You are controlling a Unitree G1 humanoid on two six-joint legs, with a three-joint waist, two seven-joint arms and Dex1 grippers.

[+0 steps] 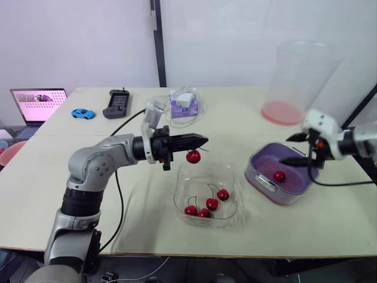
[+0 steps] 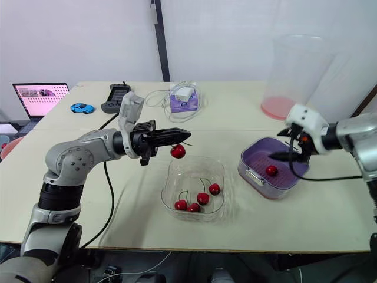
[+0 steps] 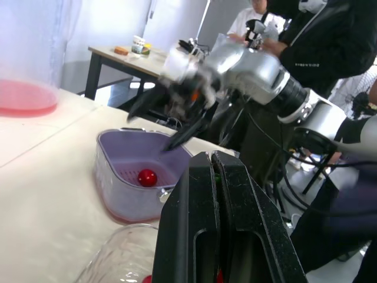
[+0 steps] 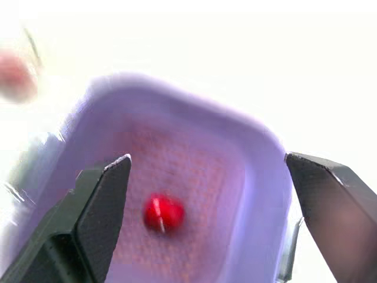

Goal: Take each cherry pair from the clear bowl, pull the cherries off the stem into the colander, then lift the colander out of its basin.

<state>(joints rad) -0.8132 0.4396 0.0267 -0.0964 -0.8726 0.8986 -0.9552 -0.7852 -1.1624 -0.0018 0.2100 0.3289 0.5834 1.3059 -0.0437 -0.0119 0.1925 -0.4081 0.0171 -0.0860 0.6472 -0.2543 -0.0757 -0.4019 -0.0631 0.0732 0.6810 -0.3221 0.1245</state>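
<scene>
No writing is legible, not even on the laptop (image 1: 38, 105).

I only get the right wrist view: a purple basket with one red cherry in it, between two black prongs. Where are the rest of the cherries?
Observer: Four cherries lie in a clear bowl, on the robot's left of that colander.
Operator: Is the other arm doing anything?
Observer: The left end effector is shut on the stem of a hanging cherry, held above the clear bowl.
Operator: Anything else around?
Observer: A laptop sits open at the robot's far left.
</scene>
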